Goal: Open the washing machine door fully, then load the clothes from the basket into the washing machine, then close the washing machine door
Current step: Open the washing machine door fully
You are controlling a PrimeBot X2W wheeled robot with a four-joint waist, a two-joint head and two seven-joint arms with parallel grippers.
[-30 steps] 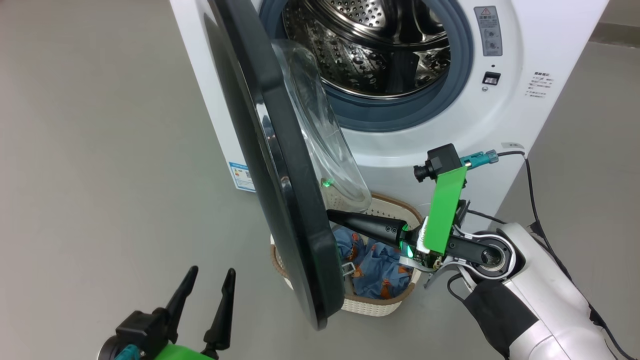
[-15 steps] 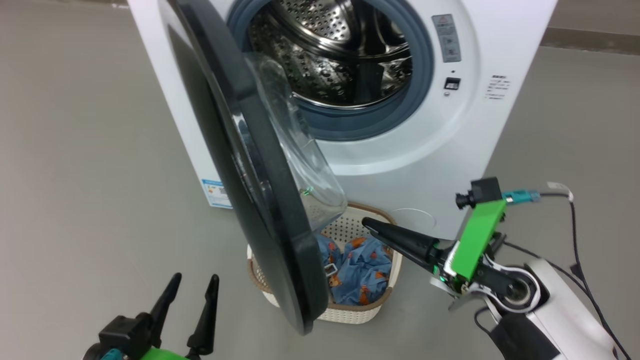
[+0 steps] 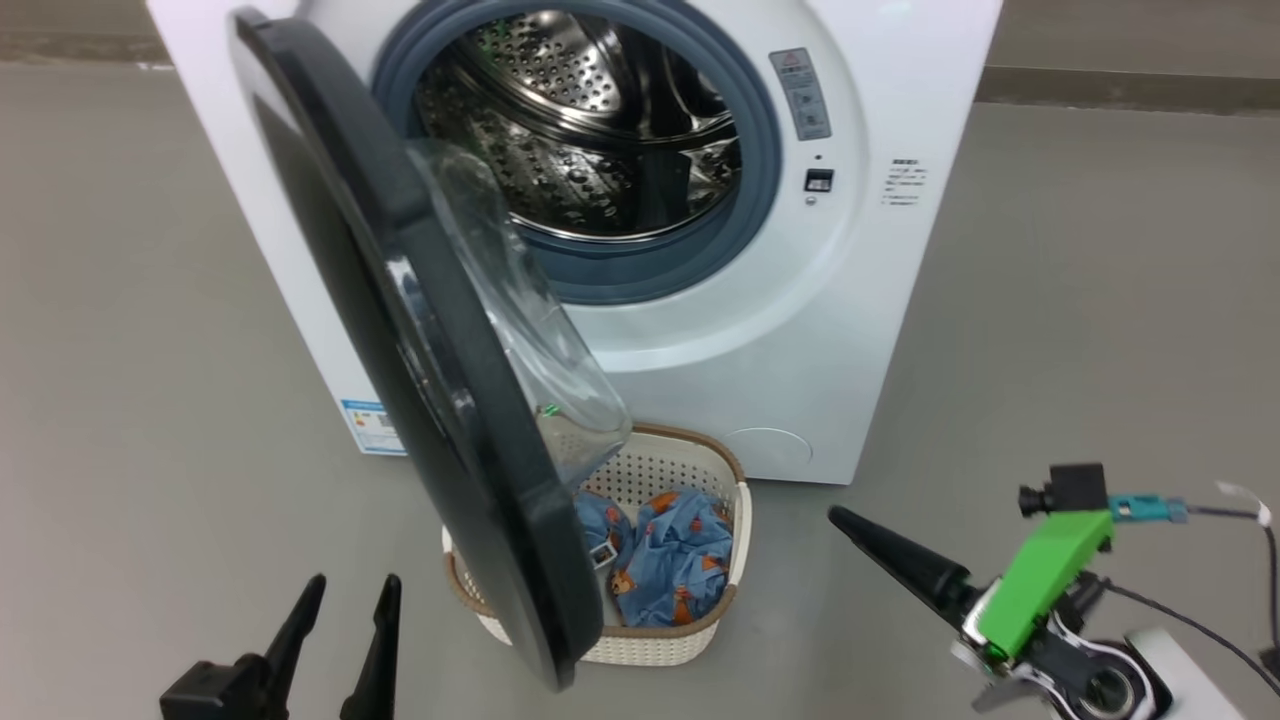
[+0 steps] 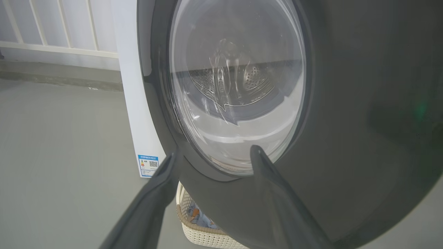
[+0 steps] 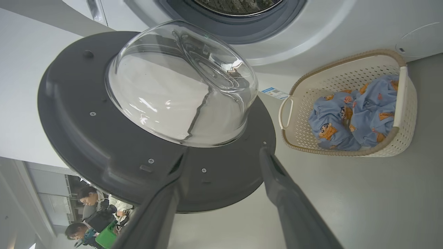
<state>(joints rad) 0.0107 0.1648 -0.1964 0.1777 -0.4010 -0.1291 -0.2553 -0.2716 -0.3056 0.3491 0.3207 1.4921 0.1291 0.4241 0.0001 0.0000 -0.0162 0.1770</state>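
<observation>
Presently the washing machine door (image 3: 500, 520) is standing roughly half open, edge-on in the head view. Its plane is running from the hinge side of the washing machine (image 3: 800, 350) out toward the robot, and its lower rim is crossing in front of the left part of the basket (image 3: 690, 640). The basket is sitting just before the machine with the clothes (image 3: 675, 555) lying inside. The right gripper (image 5: 223, 150) is hanging wide and empty, facing the door's inner side and glass bowl (image 5: 180, 86) without touching. The left gripper (image 3: 355, 582) is likewise spread wide and gripping nothing, facing the outer side. Opening further would be taking the door toward the robot's left, where bare floor (image 3: 150, 400) is lying open. The left gripper is sitting near that path, so the right arm is looking better placed for pushing.
</observation>
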